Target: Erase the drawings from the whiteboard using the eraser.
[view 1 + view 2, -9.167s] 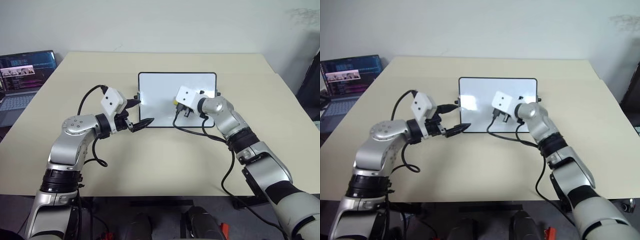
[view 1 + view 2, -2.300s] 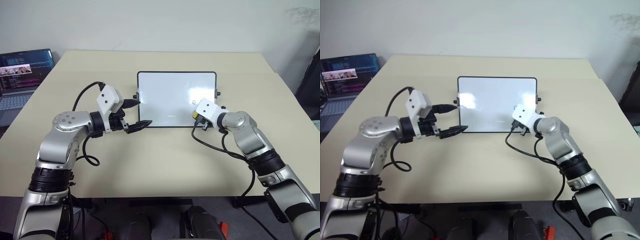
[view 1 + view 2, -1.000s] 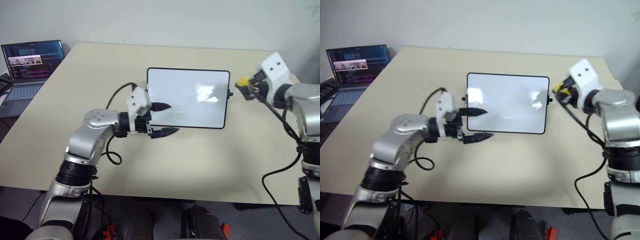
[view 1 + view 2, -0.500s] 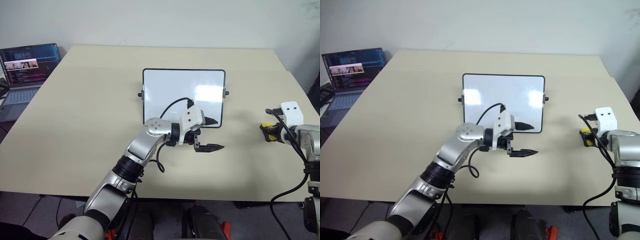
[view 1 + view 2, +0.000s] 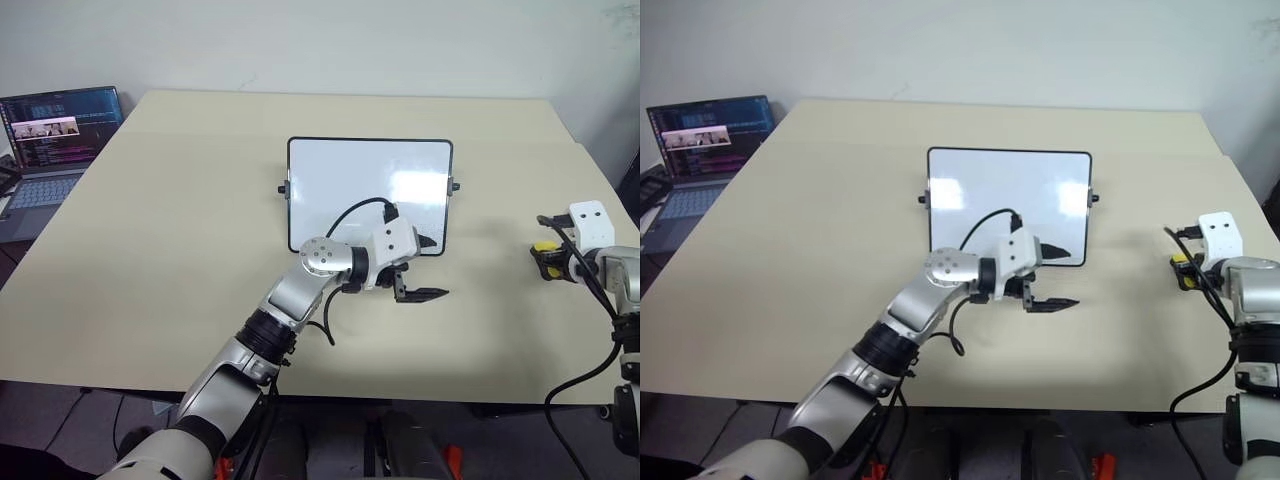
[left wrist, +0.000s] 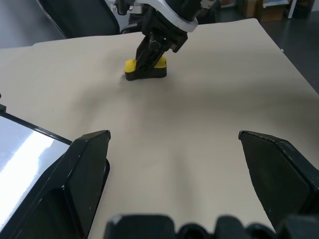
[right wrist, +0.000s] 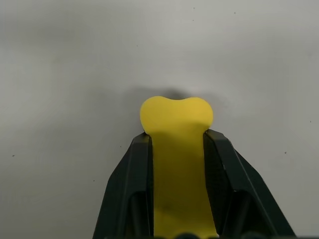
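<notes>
Pinching the eraser at the counter's right edge, the right tool appears to be parking it; whiteboard reads clean. Left tool is spread beside the board's near edge.

i'm looking down on a broad beige table set against a plain pale wall. an open laptop with a lit screen sits on a lower grey surface off its far left corner, and soft light glares from above.
</notes>
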### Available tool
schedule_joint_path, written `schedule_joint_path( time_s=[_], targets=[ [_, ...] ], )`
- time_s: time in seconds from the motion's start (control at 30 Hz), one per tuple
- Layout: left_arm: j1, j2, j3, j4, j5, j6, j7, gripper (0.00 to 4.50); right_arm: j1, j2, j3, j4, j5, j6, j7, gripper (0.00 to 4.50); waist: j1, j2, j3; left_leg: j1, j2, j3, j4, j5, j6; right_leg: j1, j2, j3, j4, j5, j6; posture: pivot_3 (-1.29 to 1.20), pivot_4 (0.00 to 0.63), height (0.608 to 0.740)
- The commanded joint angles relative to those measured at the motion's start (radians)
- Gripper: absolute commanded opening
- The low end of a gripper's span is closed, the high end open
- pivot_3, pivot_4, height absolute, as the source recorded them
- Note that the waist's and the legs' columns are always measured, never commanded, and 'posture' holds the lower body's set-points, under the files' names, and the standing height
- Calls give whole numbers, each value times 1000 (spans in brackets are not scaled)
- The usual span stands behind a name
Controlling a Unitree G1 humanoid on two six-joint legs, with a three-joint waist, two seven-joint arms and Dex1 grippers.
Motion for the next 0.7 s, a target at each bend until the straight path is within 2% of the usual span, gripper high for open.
schedule_joint_path(
  time_s=[0.03, 0.7],
  targets=[
    [-9, -8, 31, -21, -10, -8, 9, 4500, -22, -18, 4, 23, 3, -5, 2, 1361, 0, 0, 0, 0, 0, 0, 0, 0, 0, 0, 0, 0, 0, 0, 0, 0, 150, 740],
    [-15, -5, 84, -14, -22, 12, 8, 4500, -43, -54, -18, -35, 59, 81, 27, 1361, 0, 0, 0, 0, 0, 0, 0, 0, 0, 0, 0, 0, 0, 0, 0, 0, 150, 740]
  ],
)
